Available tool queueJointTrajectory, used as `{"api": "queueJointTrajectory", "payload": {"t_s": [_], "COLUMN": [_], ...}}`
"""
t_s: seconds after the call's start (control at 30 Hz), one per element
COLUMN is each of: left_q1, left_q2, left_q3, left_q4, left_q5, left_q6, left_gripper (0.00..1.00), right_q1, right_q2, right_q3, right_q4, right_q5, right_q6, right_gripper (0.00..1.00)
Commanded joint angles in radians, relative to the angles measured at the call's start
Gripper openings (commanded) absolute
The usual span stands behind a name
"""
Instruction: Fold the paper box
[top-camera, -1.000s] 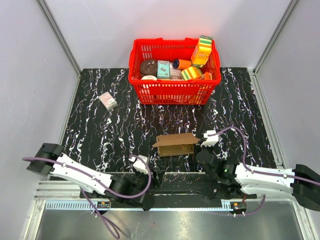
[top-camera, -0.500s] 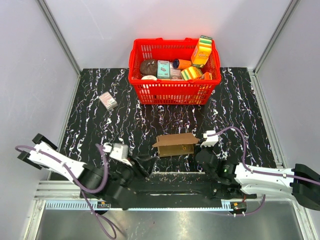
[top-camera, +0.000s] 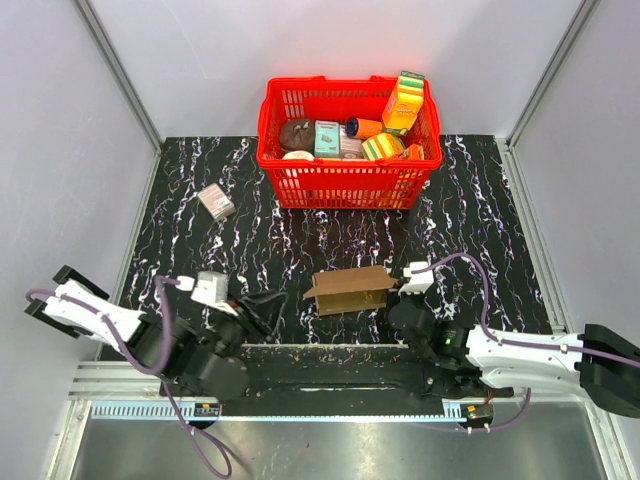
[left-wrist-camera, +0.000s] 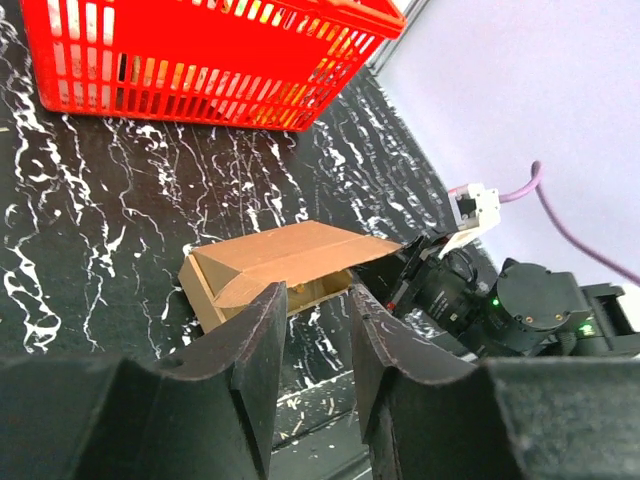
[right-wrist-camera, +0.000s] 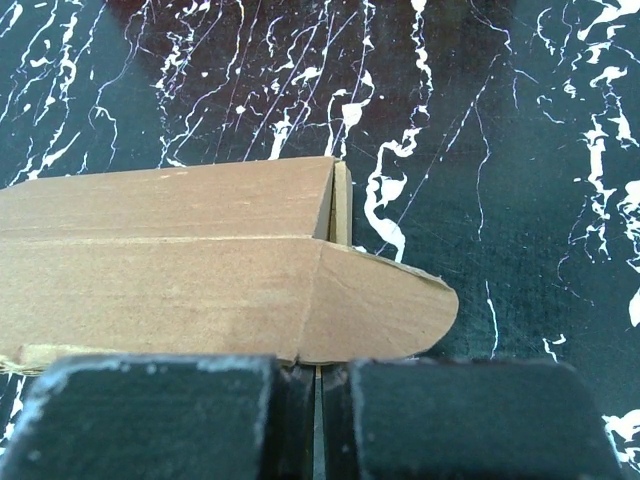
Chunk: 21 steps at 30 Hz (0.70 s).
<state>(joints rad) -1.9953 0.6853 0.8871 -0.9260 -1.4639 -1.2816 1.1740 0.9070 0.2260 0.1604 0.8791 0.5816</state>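
A red basket (top-camera: 345, 186) stands at the far side of the black marbled tabletop (top-camera: 480, 230), crammed with packages — a teal box (top-camera: 327, 138), an orange bottle (top-camera: 364, 128), a yellow-green pack (top-camera: 404, 100) (propped at the rim). A small pinkish box (top-camera: 216, 202) lies apart, to its left.

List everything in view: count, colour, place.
paper box: one, brown, front centre of the table, between the grippers
basket: one, red, far edge of the table
packages: several, multicoloured, inside the basket; exact count unclear
small box: one, pinkish-grey, far left of the table
table: one, black with white veins
left gripper: one, black, open, short of the paper box's left end
right gripper: one, black, shut, at the paper box's right end
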Motion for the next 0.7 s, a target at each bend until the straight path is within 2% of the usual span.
{"api": "queueJointTrajectory", "payload": {"t_s": [0.0,0.1,0.13,0.17,0.2,0.23,0.27,0.43,0.57,0.67], "left_q1": [0.021,0.07,0.087,0.114,0.127,0.139,0.167,0.23,0.282,0.279], "left_q2": [0.236,0.448,0.498,0.589,0.632,0.675,0.73,0.795,0.79,0.763], "left_q3": [0.136,0.257,0.298,0.337,0.419,0.461,0.492,0.576,0.572,0.608], "left_q4": [-0.01,-0.055,-0.103,-0.248,-0.361,-0.508,-0.618,-0.619,-0.619,-0.619], "left_q5": [-0.214,-0.162,-0.155,-0.151,-0.165,-0.179,-0.188,-0.233,-0.245,-0.248], "left_q6": [0.065,0.061,-0.009,-0.072,-0.164,-0.438,-0.392,-0.309,-0.315,-0.298], "left_gripper": [0.35,0.34,0.33,0.32,0.31,0.31,0.3,0.3,0.3,0.3], "right_q1": [0.013,0.016,0.016,0.015,0.015,0.015,0.016,0.019,0.018,0.018], "right_q2": [0.016,0.018,0.023,0.023,0.024,0.029,0.03,0.03,0.027,0.035], "right_q3": [0.038,0.041,0.041,0.042,0.042,0.042,0.045,0.049,0.042,0.044], "right_q4": [0.021,0.016,0.014,0.013,0.014,0.013,0.013,0.01,0.016,0.016], "right_q5": [0.031,0.032,0.032,0.031,0.031,0.029,0.029,0.032,0.035,0.032], "right_q6": [0.003,0.003,0.006,0.004,0.006,0.004,0.004,0.006,0.007,0.014], "right_gripper": [0.0,0.0,0.0,0.0,0.0,0.0,0.0,0.0,0.0,0.0]}}
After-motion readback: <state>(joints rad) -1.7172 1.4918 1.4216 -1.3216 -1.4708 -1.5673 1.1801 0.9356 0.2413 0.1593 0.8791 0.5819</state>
